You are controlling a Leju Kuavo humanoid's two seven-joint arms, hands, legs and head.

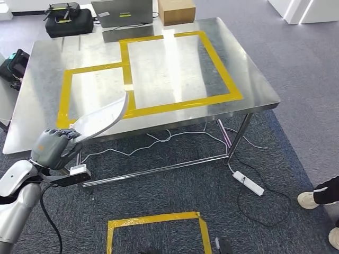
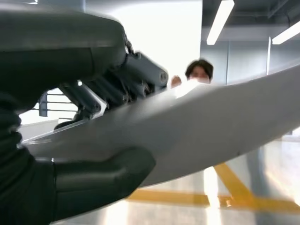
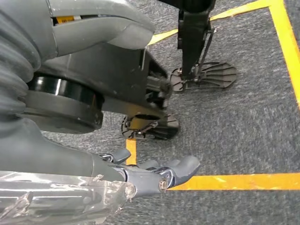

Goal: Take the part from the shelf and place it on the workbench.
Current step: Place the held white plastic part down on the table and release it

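Where fingers [image 2: 106, 89] clamp, part [image 1: 101, 117] hidden.

Curved grey part [image 1: 105, 116] (tilted) above workbench [image 1: 256, 84] edge

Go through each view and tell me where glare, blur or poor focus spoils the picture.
Head view: sharp, though ceiling light glares off the steel workbench. Left wrist view: the left hand and the white part it grips are soft and close; background is overexposed. Right wrist view: right hand slightly blurred, carpet clear.
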